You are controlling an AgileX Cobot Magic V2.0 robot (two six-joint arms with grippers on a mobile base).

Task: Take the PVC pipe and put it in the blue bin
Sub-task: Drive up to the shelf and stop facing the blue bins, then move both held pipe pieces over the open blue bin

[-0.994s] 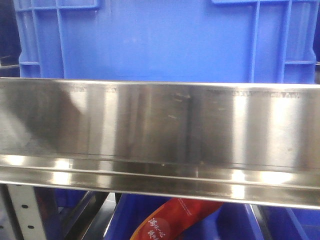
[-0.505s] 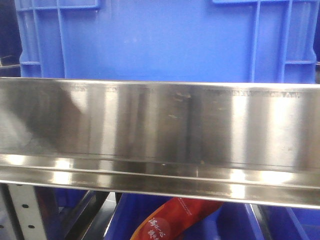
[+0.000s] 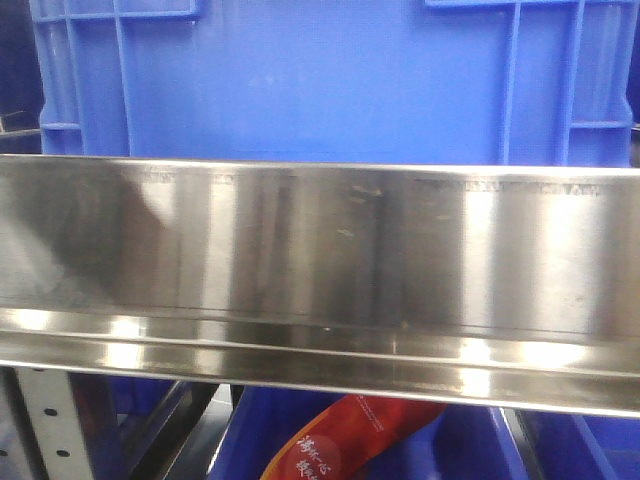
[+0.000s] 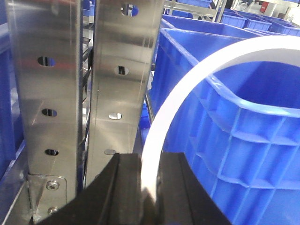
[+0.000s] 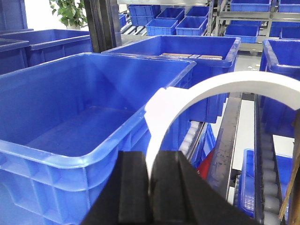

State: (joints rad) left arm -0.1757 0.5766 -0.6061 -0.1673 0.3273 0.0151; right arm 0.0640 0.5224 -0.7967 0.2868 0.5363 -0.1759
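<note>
The left gripper sits at 6 o'clock in the left wrist view. Its two black fingers are drawn in narrow on a white PVC pipe, which they grip on both sides. The pipe rises from between the fingers and curves up and over toward 2 o'clock, where it leaves the frame. The right gripper looks much the same in the right wrist view. Its black fingers are closed tight against a white curved length that arcs from 6 o'clock toward 3 o'clock. Whether the two arms hold one pipe or two cannot be told.

The pipe is in the air and not inside any bin. In the right wrist view a blue bin lies from 8 to 11 o'clock of the gripper, with its open floor bare. In the left wrist view a ribbed blue bin fills the 3 o'clock side, and the pipe arcs in front of its rim.

Farther out are perforated steel uprights at 9 o'clock in the left view. The right view shows more blue bins at 12 o'clock — plus a green plant at 11 o'clock.

The front view shows no gripper. A shiny steel rail crosses the middle, with a blue crate wall above it — and a red packet at 6 o'clock.
</note>
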